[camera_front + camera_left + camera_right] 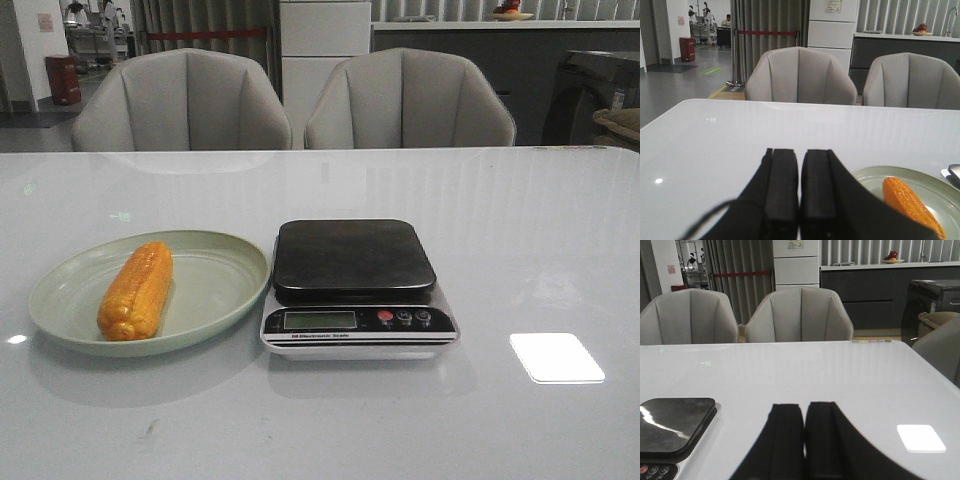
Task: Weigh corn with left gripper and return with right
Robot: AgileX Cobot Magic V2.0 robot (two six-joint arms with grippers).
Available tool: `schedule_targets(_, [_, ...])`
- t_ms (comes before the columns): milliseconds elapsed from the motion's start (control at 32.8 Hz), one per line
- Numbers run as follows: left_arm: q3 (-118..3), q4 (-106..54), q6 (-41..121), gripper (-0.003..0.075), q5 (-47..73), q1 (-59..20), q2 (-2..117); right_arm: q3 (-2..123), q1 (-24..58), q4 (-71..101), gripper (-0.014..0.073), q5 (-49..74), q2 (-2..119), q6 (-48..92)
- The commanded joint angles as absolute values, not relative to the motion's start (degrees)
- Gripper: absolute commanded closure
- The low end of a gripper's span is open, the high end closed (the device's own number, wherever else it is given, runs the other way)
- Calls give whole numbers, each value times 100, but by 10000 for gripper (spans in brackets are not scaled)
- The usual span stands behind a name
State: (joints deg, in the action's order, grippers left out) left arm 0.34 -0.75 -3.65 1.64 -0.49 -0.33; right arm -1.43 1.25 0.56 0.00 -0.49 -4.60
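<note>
- Lying lengthwise on the one pale green round plate point(215, 290) is a single orange-yellow cob of corn point(137, 290), its blunt ends pointed toward and away from the robot; nothing is gripping it.
- One black-topped electronic kitchen scale point(355, 262) with a silver front panel is seen just beside the plate, the plate's rim almost touching its left side; its platform is bare.
- Three round buttons, one red and two dark, are counted on the scale's panel, beside one small display.
- Two grey upholstered chairs point(185, 100) are seen behind the glossy white table point(540, 230), beyond the scale.
- The matte-black left gripper point(799, 175) is held low over the table, left of the scale and near the plate's edge; its two wedge fingers are slightly apart, holding nothing.
- The matte-black right gripper point(805, 427) is held low to the right of the scale, its two fingers likewise slightly apart and empty.
</note>
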Motion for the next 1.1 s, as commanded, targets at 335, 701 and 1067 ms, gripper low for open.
schedule_targets(335, [215, -123, -398, 606, -303, -44, -154, -210, 100, 0, 428, -463, -160, -453])
schedule_targets(701, [215, -123, -398, 606, -303, -44, -154, -210, 100, 0, 428, -463, -160, -453])
schedule_targets(1067, [215, -123, -398, 606, -672, -44, -154, -210, 100, 0, 428, -463, -160, -453])
